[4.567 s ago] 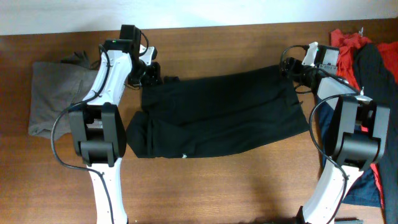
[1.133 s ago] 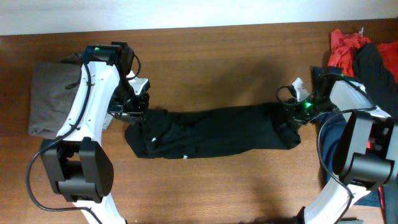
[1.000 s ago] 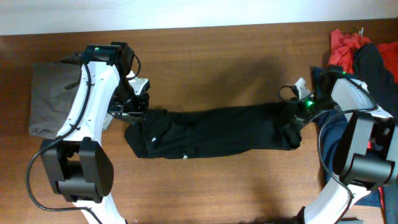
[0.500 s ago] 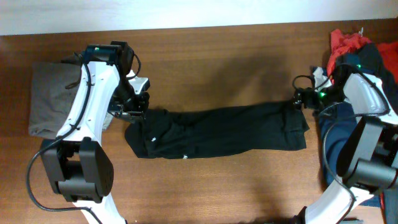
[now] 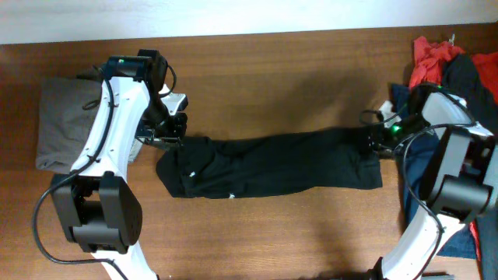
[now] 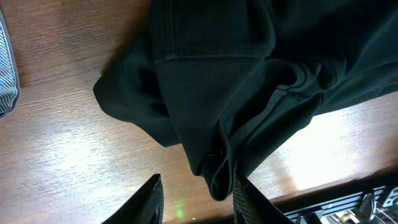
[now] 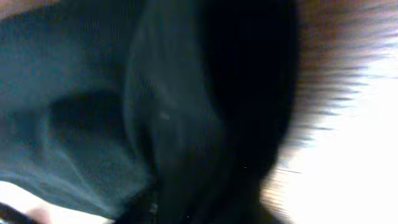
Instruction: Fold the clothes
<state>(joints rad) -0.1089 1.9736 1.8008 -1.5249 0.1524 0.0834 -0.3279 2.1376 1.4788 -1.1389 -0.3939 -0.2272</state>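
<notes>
- about halfway, at a guess: black shirt (image 5: 272, 165) already doubled lengthwise into a long narrow band on the table (image 5: 272, 78), one end at the left gripper (image 5: 166, 140), the other at the right gripper (image 5: 372, 140).
- left to do, judging by that shape: smoothing the bunched end beside the left gripper, then folding the band crosswise, end over end.
- left gripper released: fingers (image 6: 152, 202) spread, a drooping fold of shirt between them with bare wood showing beside it, so nothing pinched.
- right gripper: cannot tell whether clenched or let go. seen from above, right at the shirt's end, touching it or just over it.
- only from overhead: the full length of the band, both arms, a small white speck (image 5: 231, 194) near the shirt's front edge, a grey garment (image 5: 66, 117) out beyond the left gripper on the side away from the shirt, and a heap (image 5: 432, 58) of red and dark clothes behind the right gripper.
- only from the left wrist: layered hems and a seam in the rumpled end just ahead of the fingers, plus a sliver of what may be the grey garment off to one side.
- from the right wrist: nothing but smeared dark cloth and a streak of bright wood to one side, with no fingers to make out and so no help on the grip.
</notes>
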